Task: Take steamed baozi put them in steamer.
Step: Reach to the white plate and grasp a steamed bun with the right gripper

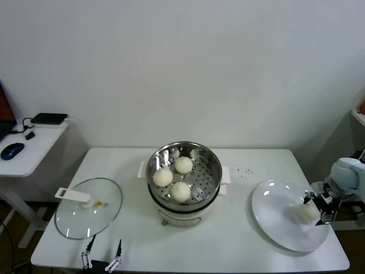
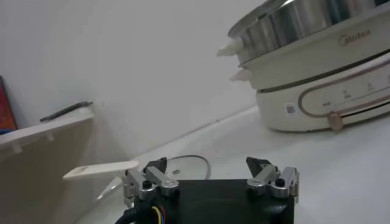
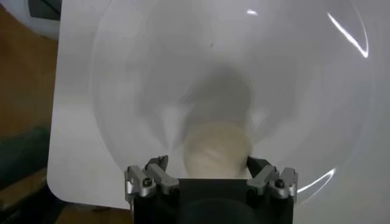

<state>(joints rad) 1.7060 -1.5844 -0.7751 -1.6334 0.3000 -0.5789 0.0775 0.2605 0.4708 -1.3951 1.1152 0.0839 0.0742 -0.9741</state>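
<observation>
Left gripper [image 1: 102, 256]: nearest the camera, parked low at the near edge of the table, left of centre; its two fingers stand apart with nothing between them, and the wrist view shows the same wide gap [image 2: 210, 173].
Side desk [image 1: 34, 149]: white, far left, apart from the table; it bears a blue mouse [image 1: 12, 150] and a flat black box [image 1: 49, 119] with a cable.
Glass lid [image 1: 89, 206]: lying flat on the table's left part, beside the steamer, its white handle [image 1: 73, 196] pointing left.
Table [image 1: 228, 240]: white, set against a plain white wall.
Steamer [image 1: 212, 164]: round steel basket with a perforated floor, seated on a white cooker base with side handles, at the middle of the table; from the left wrist view the base's control panel faces the near side.
Baozi in the steamer: three cream-white buns in the basket, one at the left [image 1: 163, 177], one at the far side [image 1: 183, 165], one at the near side [image 1: 181, 192]; the three lie close together.
White plate [image 1: 274, 211]: large and round, on the right part of the table, well apart from the steamer.
Last baozi [image 1: 307, 212]: resting on the plate's right part, the only bun there.
Right gripper [image 1: 320, 210]: low over the plate, its fingers spread wide to either side of the last baozi; the right wrist view shows the bun [image 3: 217, 150] sitting between the two fingertips [image 3: 159, 165], and whether they touch it cannot be told.
Right arm [image 1: 347, 176]: reaches in from the table's right edge.
</observation>
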